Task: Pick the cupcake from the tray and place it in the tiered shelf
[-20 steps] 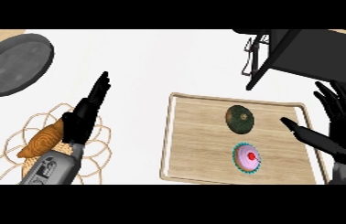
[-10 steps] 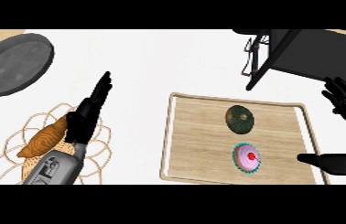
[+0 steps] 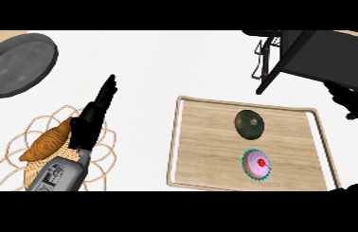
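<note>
A pink cupcake is seen untouched on the tray. The left hand is rested open beside it; the right hand is barely shown, state unclear. Grasping is next.

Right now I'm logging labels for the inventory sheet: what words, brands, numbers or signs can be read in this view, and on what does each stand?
No text reads clearly in the head view.
Left forearm: dark marks on the grey casing, too blurred to read.
Cupcake, dark green fruit, wooden tray, tiered shelf, grey plate, pastry: no lettering visible.
</note>
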Controlling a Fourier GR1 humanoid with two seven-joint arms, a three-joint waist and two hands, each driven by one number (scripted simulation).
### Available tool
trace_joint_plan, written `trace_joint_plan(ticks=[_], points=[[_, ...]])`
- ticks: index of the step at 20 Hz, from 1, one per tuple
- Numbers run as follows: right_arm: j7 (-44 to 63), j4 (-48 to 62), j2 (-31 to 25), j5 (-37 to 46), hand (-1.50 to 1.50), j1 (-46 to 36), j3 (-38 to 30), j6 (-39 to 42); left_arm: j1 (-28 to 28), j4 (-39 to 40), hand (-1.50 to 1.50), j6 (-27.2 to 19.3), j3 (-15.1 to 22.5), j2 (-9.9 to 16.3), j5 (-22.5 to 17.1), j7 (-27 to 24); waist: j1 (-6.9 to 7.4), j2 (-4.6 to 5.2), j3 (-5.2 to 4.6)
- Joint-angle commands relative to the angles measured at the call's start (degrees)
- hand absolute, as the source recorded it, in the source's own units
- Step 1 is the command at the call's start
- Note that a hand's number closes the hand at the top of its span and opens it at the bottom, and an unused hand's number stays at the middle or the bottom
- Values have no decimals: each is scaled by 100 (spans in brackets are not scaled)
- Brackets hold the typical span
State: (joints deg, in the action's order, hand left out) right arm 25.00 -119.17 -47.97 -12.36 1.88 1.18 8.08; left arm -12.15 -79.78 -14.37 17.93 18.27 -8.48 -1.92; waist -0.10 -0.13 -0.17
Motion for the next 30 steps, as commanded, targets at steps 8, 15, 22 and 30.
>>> trace_joint_plan(ticks=[8,15,22,30], points=[[2393,-1365,-480,513,-150,-585,730,686,-276,284,0,85,-133,-269,275,90,-2,16,11],[3668,-1878,370,917,-150,-1162,1219,687,332,-495,0,321,-274,-222,346,341,50,6,12],[3351,-1473,874,1825,-150,-1074,1421,1000,35,110,0,645,-689,-284,487,69,24,18,13],[3531,-1662,1402,2144,-150,-887,1520,1163,303,-127,0,911,-757,-442,590,87,19,11,14]])
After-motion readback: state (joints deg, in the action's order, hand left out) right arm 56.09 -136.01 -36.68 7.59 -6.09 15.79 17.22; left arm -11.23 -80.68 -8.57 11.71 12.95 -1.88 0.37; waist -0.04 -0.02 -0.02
